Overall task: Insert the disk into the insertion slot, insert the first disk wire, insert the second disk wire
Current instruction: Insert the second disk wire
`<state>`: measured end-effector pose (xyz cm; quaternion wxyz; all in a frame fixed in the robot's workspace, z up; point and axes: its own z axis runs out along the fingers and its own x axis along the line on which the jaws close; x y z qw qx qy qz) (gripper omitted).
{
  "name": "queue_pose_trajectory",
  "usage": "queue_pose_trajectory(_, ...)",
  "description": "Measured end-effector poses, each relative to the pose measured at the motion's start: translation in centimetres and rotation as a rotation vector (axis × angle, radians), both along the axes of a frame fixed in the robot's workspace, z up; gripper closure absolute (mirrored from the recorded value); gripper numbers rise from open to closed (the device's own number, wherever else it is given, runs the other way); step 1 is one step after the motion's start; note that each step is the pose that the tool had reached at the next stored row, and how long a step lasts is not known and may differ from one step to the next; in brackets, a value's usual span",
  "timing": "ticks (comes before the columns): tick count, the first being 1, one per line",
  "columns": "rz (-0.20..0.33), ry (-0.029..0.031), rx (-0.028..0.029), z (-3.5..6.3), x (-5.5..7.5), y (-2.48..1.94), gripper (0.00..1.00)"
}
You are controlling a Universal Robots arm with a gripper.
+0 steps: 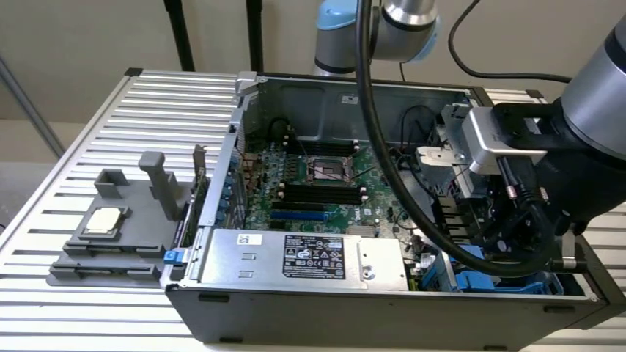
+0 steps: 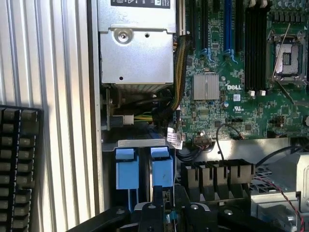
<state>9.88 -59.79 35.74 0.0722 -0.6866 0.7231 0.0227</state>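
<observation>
The arm reaches down into the open computer case [image 1: 391,312] at the exterior view's right, over the corner with the blue plastic rails. In the wrist view the tool [image 2: 166,212] sits just above the insertion slot [image 2: 145,166], a narrow bay with two bright blue tabs side by side. The tool is part open; whether it grips anything cannot be told. The disk itself cannot be made out for certain. The silver power supply [image 1: 303,257] lies along the case's near edge, beside the green board [image 1: 313,183]. On the ribbed table [image 1: 117,125], well apart, stands a grey holder [image 1: 117,227]
</observation>
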Motion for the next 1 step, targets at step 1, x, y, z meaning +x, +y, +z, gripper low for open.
queue_pose_trajectory(1, 0.0, 0.0, 0.0, 0.0, 0.0, 0.0, 0.75)
